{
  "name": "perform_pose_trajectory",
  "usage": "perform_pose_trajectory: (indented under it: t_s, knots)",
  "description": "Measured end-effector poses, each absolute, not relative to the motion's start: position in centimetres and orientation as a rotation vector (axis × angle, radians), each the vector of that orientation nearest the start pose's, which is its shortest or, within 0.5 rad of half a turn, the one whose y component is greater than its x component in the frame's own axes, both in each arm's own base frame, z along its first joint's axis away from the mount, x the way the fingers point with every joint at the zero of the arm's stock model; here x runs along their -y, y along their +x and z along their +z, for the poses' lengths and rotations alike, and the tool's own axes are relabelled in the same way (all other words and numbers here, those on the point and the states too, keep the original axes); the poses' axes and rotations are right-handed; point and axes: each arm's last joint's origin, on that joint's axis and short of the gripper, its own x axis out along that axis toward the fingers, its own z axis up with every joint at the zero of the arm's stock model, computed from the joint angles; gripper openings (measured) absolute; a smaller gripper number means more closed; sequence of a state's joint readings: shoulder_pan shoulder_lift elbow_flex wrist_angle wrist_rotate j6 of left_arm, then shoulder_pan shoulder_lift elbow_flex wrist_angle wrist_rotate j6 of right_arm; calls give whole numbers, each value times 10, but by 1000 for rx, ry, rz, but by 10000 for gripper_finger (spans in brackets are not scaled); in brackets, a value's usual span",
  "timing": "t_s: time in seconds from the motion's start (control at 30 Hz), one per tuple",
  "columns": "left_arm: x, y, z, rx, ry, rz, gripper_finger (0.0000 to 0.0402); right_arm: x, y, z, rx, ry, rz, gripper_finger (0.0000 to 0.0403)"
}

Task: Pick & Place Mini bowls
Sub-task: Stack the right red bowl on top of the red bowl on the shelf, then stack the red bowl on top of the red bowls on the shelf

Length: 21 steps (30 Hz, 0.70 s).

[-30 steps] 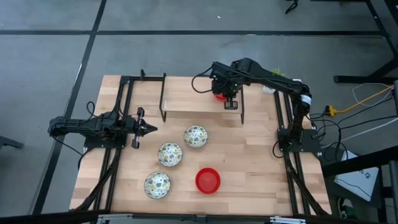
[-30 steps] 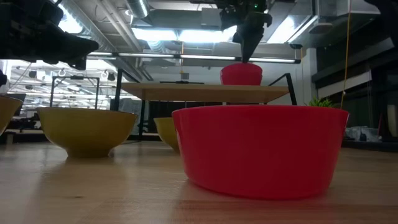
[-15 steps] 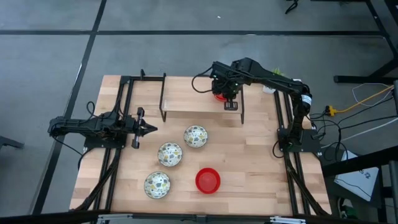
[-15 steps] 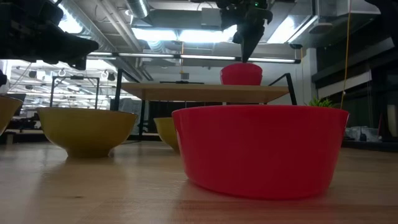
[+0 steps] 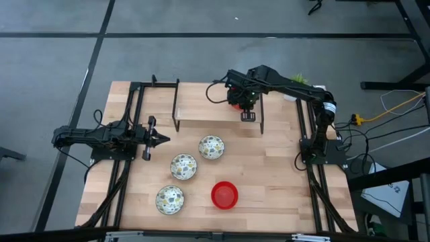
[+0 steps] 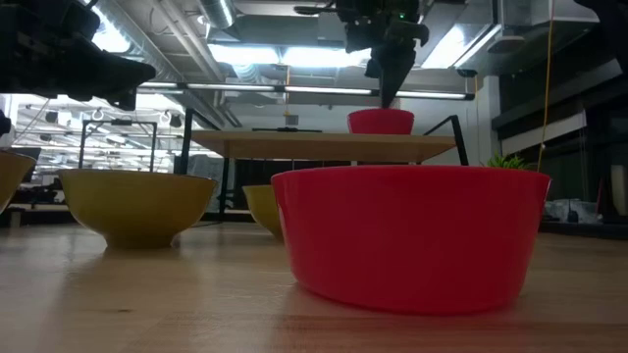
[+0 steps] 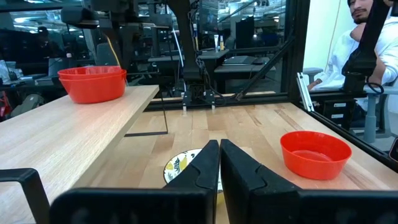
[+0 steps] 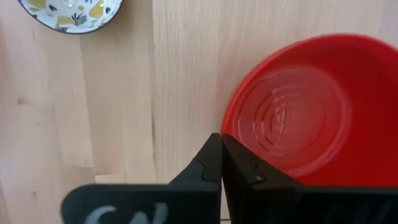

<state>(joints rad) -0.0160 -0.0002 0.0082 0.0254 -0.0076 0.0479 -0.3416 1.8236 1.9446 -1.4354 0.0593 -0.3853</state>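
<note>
Wooden worktop [image 5: 269, 181] seen from straight above, with a dark robot arm at each side and a low raised wooden shelf [image 5: 208, 112] across the upper middle of the frame. The right gripper [image 5: 247, 115] hangs over the right end of that shelf, its two fingers closed on the rim of the top red bowl. Just beneath it on the shelf sit stacked red mini bowls [image 6: 381, 121], mostly hidden under the arm in the overhead picture; the table-level picture shows the gripper's tip at their rim, and the left wrist camera shows two nested rims [image 7: 92, 83]. The right wrist camera looks down into the top red bowl [image 8: 311, 106], right beside the closed fingers.

Four more mini bowls rest on the open worktop below the shelf. Three are cream with a speckled floral pattern: one at centre [image 5: 211, 146], one just lower left of it [image 5: 183, 166], one near the bottom left [image 5: 169, 199]. A single red bowl [image 5: 224, 194] sits at lower centre, well apart from the stack.

The left gripper [image 5: 163, 139] waits at the left edge of the worktop, fingers together and empty, pointing toward the bowls.
</note>
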Motion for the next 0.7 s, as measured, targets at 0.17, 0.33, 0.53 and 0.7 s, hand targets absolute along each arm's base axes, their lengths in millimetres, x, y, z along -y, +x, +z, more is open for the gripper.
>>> perform_pose_trajectory:
  t_s: [0.17,0.33,0.53,0.7]
  knots:
    - [1,97,169,34,47,-8,8,118,326,363,-1323,-154,-91,3]
    - [1,97,169,34,47,-8,10,117,321,374,-1337,-182,-134,4]
    - [1,97,169,34,47,-8,13,98,318,388,-1287,-158,-118,17]
    - [1,97,169,34,47,-7,10,72,310,401,-1255,-156,-43,31]
